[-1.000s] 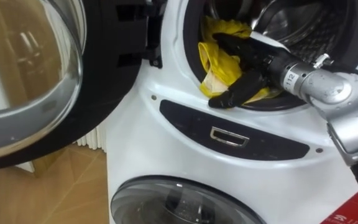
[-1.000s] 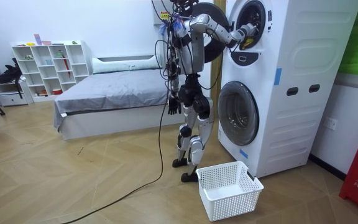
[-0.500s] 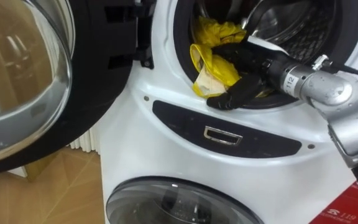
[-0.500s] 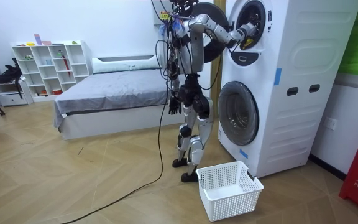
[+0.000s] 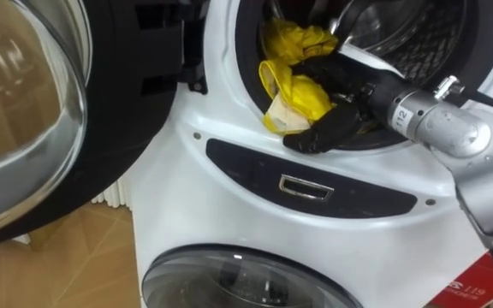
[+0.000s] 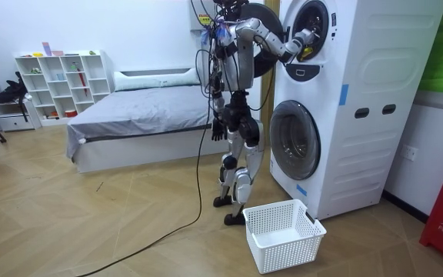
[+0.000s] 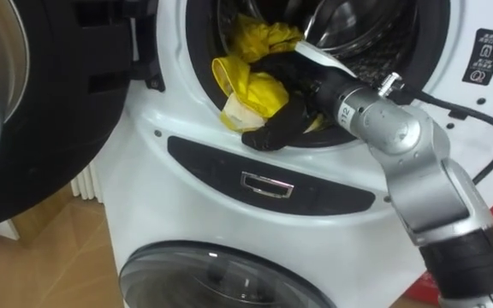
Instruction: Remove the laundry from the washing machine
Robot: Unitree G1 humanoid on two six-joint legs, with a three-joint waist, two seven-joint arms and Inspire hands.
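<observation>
While the robot is standing close before the stacked white washers (image 6: 344, 100), the upper door (image 5: 24, 111) is hanging wide open on its left, its round glass bowl and thick black frame crowding that side of the eye views. Behind the robot in the room view, a grey bed (image 6: 144, 115) and a white shelf (image 6: 60, 85) are standing along the wall. A white lattice basket (image 6: 283, 235) is sitting on the wood floor just beside its feet, in front of the lower washer.

The upper drum (image 5: 426, 34), ribbed and perforated shiny metal, is holding a crumpled yellow cloth (image 5: 294, 81). The cloth is bunching at the left of the drum's mouth and spilling over the dark rubber rim.

The right arm is reaching across from the right, and the black right hand (image 5: 328, 130) is closing on the cloth, its fingers curling over the top of the bundle and its thumb pressing in from below at the rim. The left hand (image 6: 219, 131) is hanging by the robot's hip; I cannot tell its state.

Below the mouth, a long dark oval panel (image 5: 375, 201) is carrying a small chrome handle (image 5: 305, 188). Under it, the lower door (image 5: 229, 282) is showing as a curved dark glass disc with a silvery ring.
</observation>
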